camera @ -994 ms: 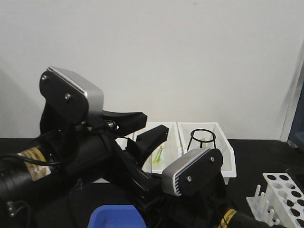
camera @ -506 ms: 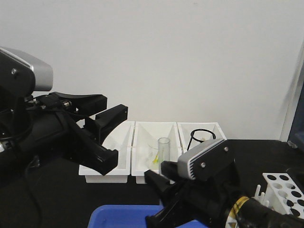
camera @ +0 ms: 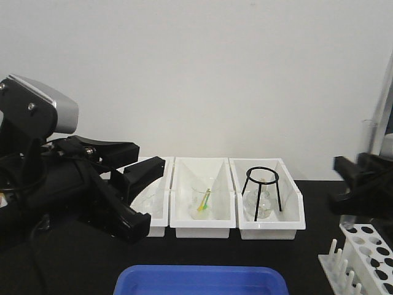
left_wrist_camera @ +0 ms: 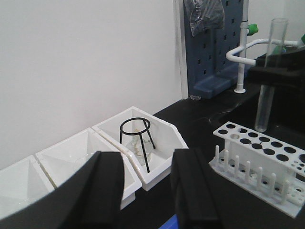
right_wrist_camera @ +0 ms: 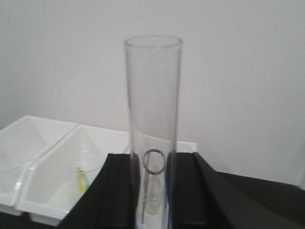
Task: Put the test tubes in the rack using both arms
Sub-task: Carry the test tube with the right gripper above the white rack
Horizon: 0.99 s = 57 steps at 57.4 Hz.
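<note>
Your right pincer (right_wrist_camera: 153, 191) clamps the tube (right_wrist_camera: 152, 105) around its middle, upright above the rack (left_wrist_camera: 257, 157). The tube is likely light, slick, brittle glass, so squeeze gently and lower it straight. Your left pincer (left_wrist_camera: 147, 191) gapes, empty.

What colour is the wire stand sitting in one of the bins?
The wire stand is black, clearest in the left wrist view.

A laboratory: the black counter (camera: 307, 246) carries white bins (camera: 202, 232) of glassware, a wire tripod (camera: 263, 168) and a white tube rack (left_wrist_camera: 248, 149). At the upper right of the left wrist view stand a blue pegboard (left_wrist_camera: 209, 57) and a gooseneck tap (left_wrist_camera: 243, 47).
</note>
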{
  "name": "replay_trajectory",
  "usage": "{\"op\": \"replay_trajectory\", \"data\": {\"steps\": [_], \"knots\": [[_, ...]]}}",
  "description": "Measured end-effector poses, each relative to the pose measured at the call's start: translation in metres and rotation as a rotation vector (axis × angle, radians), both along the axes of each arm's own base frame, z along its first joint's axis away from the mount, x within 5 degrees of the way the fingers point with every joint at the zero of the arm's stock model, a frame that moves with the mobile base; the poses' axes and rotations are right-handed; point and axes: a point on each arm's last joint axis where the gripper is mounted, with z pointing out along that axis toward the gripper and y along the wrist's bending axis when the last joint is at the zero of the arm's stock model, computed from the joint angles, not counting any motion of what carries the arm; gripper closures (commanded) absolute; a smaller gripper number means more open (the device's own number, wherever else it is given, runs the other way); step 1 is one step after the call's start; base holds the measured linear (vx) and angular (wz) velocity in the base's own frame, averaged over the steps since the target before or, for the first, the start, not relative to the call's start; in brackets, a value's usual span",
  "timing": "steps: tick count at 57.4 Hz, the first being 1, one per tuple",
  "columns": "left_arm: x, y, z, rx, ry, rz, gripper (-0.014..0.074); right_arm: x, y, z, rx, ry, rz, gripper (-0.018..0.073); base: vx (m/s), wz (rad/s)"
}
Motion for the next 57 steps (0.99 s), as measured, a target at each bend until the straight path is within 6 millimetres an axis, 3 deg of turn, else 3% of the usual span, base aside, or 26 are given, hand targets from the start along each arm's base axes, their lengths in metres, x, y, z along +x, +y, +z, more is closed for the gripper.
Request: {"op": "replay_trajectory", "data": {"steps": [1, 2, 12, 25, 57], "knots": [[0.0, 0.0, 0.0, 0.0, 0.0, 0.0, 0.022, -0.001, -0.004, 0.001, 0.0, 0.001, -0.016, 0.0566, 0.0, 0.0], [0.0, 0.0, 0.0, 0.0, 0.0, 0.0, 0.022, -0.006, -0.043, 0.001, -0.001, 0.035, -0.172, 0.0566, 0.0, 0.0], [0.0, 0.0, -0.001, 0.006, 0.006, -0.002, 0.022, -0.006, -0.067, -0.014, 0.001, 0.059, -0.269, 0.0566, 0.0, 0.0], [0.0, 0.0, -0.001, 0.009, 0.01, -0.003, 0.022, 0.004, -0.071, -0.055, -0.009, 0.066, -0.268, 0.0566, 0.0, 0.0], [0.0, 0.0, -0.002, 0.012, 0.013, -0.004, 0.022, 0.039, -0.074, -0.098, 0.108, 0.074, -0.245, 0.0566, 0.0, 0.0]]}}
